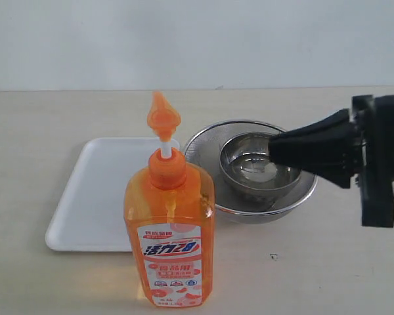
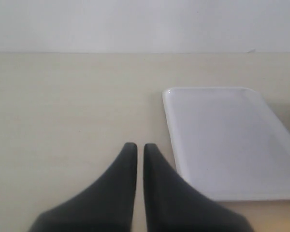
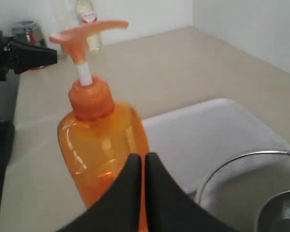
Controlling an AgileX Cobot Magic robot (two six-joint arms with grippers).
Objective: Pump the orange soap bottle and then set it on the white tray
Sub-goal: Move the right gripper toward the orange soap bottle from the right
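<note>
While orange soap bottle (image 1: 169,243) stands upright, pump (image 1: 163,118) topmost

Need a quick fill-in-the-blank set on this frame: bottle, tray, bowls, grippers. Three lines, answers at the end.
1. The orange soap bottle stands upright on the ____, not on the white tray.
2. The small steel bowl sits ____ the large steel bowl.
3. The left gripper and the right gripper both have their jaws ____.
Missing words: table; inside; shut.
</note>
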